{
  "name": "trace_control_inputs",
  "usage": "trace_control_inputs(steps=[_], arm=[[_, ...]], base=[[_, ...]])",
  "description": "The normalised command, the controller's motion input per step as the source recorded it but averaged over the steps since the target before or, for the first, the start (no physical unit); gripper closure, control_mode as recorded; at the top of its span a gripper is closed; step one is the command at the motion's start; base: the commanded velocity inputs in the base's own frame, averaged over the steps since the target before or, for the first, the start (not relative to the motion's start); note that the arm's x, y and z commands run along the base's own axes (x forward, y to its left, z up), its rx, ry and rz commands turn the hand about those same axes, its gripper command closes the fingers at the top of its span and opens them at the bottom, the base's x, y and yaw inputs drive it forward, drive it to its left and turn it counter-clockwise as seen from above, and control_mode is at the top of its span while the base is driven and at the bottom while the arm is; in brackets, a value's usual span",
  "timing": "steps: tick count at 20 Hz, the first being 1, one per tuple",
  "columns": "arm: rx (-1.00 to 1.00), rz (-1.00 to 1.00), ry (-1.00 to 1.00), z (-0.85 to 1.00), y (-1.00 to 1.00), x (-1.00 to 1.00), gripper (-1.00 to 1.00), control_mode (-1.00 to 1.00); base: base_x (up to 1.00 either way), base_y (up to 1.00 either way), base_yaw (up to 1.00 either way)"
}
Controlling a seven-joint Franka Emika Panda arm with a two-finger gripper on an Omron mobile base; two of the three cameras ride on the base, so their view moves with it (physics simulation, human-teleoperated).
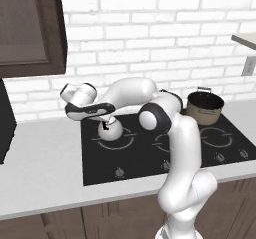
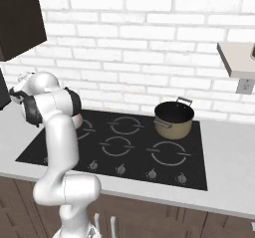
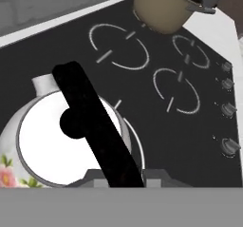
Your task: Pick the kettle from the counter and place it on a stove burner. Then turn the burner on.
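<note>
**Mia:** White and round, that little kettle point(image 3: 52, 140) with the thin black arched handle sits on the black glass cooktop point(image 1: 150, 158). It's on the big grey ring burner point(image 1: 116, 139) at the far left.

**Ben:** Where's the claw point(image 1: 106, 120)?

**Mia:** Right above the kettle. In the hand view the handle runs from 11 o'clock down to 5 o'clock and goes in between the two finger tips.

**Ben:** Is the claw squeezing the handle?

**Mia:** I cannot tell. The tips are cut off at the bottom.

**Ben:** What about the knobs?

**Mia:** The hand view shows small grey knobs point(image 3: 228, 109) at 3 o'clock. The right base view shows the tan-and-black pot point(image 2: 174, 118) well apart, at 3 o'clock from the kettle.
</note>
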Motion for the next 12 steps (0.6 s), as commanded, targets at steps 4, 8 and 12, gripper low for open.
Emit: trace_control_inputs(steps=[4,8,12], arm=[[0.00,0.00,0.07,-0.22,-0.05,0.00,1.00,-1.00],[0.00,0.00,0.01,0.00,-0.02,0.00,-1.00,-1.00],[0.00,0.00,0.00,0.00,0.00,0.00,-1.00,-1.00]], base=[[0.00,0.00,0.00],[0.00,0.00,0.00],[0.00,0.00,0.00]])
